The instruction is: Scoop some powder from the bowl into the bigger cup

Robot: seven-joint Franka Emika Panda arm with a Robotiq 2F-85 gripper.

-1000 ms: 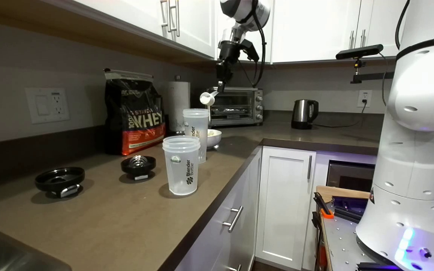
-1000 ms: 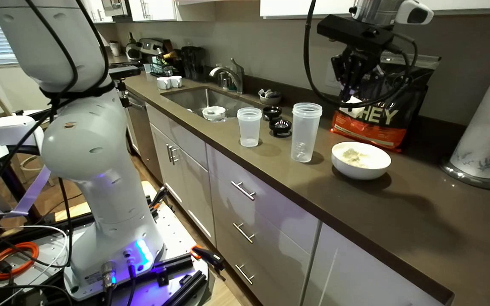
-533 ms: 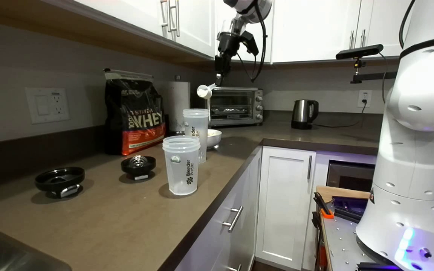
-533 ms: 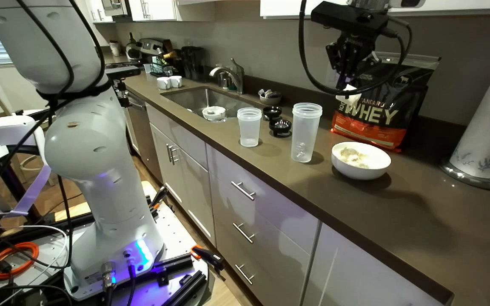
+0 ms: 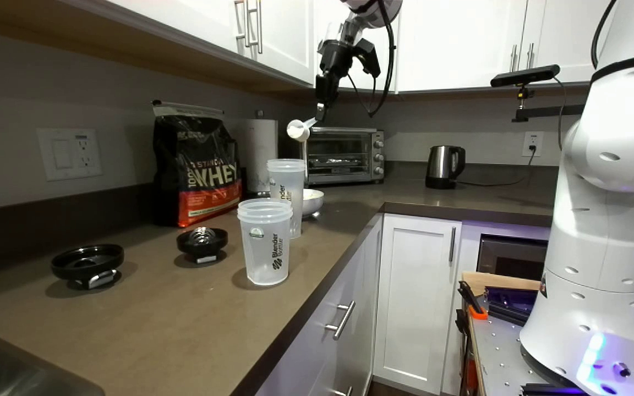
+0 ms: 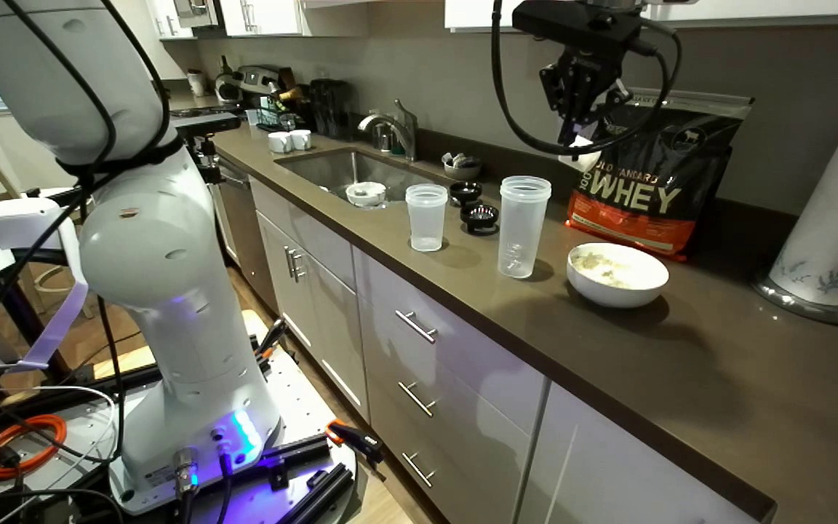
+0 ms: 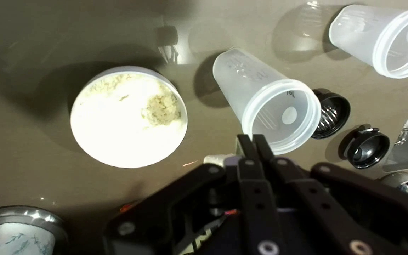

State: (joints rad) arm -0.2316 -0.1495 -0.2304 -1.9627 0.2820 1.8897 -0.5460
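The bigger cup, tall and frosted, stands upright and open on the counter in both exterior views (image 5: 294, 179) (image 6: 523, 229) and in the wrist view (image 7: 248, 72). The white bowl (image 6: 615, 295) stands beside it with pale powder (image 6: 597, 269); the wrist view also shows the bowl (image 7: 133, 69) and powder (image 7: 161, 108). My gripper (image 5: 321, 114) is shut on the handle of a white scoop (image 5: 298, 131), held higher than the bigger cup's rim. The scoop looks tilted, with white showing in its mouth. In the wrist view the fingers (image 7: 249, 137) mostly hide the scoop (image 7: 216, 159).
A shorter translucent cup (image 5: 266, 247) and two black lids (image 5: 87, 264) (image 5: 202, 242) stand on the counter. A black whey bag (image 6: 652, 175) stands behind the bowl, and a paper towel roll (image 6: 830, 218) beside it. Upper cabinets (image 5: 289, 27) hang near the arm.
The gripper and scoop have moved up and, in an exterior view, left across the whey bag. The scoop's tilt has changed a little. The cups and bowl have not moved.
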